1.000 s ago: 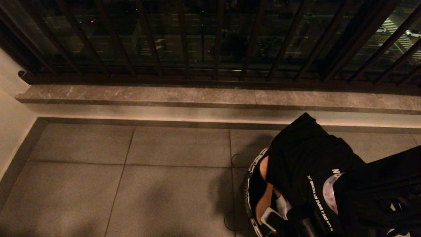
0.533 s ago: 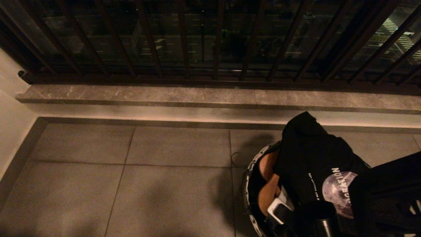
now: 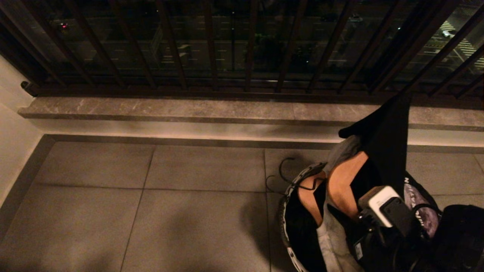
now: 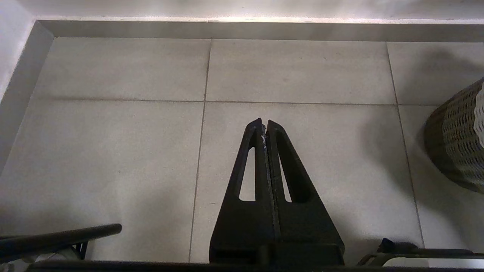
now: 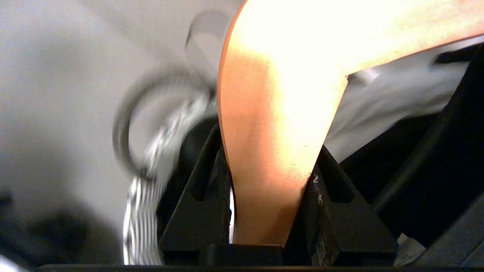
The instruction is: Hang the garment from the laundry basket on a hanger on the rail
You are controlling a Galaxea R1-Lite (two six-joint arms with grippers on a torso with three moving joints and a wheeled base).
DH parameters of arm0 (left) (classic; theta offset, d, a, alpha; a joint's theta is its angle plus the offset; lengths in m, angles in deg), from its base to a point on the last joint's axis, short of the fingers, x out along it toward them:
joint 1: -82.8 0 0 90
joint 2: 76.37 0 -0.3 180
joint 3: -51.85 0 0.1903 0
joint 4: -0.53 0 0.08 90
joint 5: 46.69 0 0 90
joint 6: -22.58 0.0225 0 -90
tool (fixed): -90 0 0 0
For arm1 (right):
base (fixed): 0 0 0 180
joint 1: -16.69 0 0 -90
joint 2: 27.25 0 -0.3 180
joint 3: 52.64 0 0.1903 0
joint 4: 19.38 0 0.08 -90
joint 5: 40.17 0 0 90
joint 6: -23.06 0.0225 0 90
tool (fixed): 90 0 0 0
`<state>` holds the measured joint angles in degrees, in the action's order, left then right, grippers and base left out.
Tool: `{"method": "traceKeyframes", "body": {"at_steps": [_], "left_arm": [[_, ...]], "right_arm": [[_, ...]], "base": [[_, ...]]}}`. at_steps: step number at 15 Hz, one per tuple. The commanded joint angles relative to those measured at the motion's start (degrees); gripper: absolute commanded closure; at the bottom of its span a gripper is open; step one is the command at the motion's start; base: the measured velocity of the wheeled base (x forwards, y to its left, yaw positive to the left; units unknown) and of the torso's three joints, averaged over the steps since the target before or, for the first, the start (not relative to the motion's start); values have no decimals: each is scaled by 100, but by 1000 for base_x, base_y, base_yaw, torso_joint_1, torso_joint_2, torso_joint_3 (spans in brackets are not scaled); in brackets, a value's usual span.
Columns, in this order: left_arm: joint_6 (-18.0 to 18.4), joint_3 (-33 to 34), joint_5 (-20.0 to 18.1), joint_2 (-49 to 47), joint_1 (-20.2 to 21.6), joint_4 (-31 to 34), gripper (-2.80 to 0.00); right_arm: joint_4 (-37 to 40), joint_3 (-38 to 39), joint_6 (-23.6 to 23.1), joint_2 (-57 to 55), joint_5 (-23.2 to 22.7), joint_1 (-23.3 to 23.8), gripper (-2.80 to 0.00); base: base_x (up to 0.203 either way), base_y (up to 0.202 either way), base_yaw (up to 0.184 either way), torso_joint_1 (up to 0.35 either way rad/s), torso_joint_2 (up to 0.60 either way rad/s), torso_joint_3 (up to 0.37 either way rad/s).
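Observation:
The laundry basket (image 3: 286, 211) stands on the floor at the lower right; its woven side also shows in the left wrist view (image 4: 457, 143). Above it my right gripper (image 3: 359, 215) is shut on one arm of an orange-brown wooden hanger (image 3: 340, 181), which sits between the two black fingers (image 5: 204, 189) in the right wrist view (image 5: 272, 124). A black garment (image 3: 389, 139) with a printed design hangs from the hanger's far side. The hanger's dark hook (image 3: 287, 172) sticks out to the left. My left gripper (image 4: 264, 122) is shut with nothing in it, over bare tiles. The rail is out of view.
Pale grey cloth (image 3: 334, 241) lies in the basket. A stone ledge (image 3: 189, 109) runs across the back under dark window bars (image 3: 211, 45). A wall (image 3: 11, 143) closes the left side, and grey floor tiles (image 3: 151, 211) stretch left of the basket.
My right arm has lifted the hanger up out of the basket. The black garment has swung up and to the right with it. The hanger's hook and arm now show.

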<state>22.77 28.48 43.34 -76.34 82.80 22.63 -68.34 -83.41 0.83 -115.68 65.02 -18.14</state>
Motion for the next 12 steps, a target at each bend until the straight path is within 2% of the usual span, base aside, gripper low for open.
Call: {"method": "traceKeyframes", "body": {"at_steps": [1,3,4,5,6,8,9,10,12], "left_arm": [[-1,44,6,-2,0,4,0],[-28,44,3,-2,0,-5,0],[-28,44,6,-2,0,-5,0],[-28,44,6,-2,0,-5,0],[-28,44,6,-2,0,-5,0],[16,44,6,-2,0,4,0],[16,44,6,-2,0,4,0],[16,44,6,-2,0,4,0],[7,44,6,-2,0,4,0]], "right_arm": [[1184,-436,59,1427,22,2,0],[3570,-1196,309,2557,106,43,0],[4583,-1522,431,3040,245,73,0],[5245,-1767,529,3475,544,109,0],[5630,-1901,592,3773,1008,278,0],[5843,-1850,639,4076,1374,1155,0],[5913,-1812,672,4432,1434,1441,0],[5973,-1789,729,4764,1390,1689,0],[6406,-1880,992,5374,942,1949,0]], "base": [[0,0,0,0,0,0],[0,0,0,0,0,0],[0,0,0,0,0,0],[0,0,0,0,0,0],[0,0,0,0,0,0],[0,0,0,0,0,0],[0,0,0,0,0,0],[0,0,0,0,0,0],[0,0,0,0,0,0]]}}
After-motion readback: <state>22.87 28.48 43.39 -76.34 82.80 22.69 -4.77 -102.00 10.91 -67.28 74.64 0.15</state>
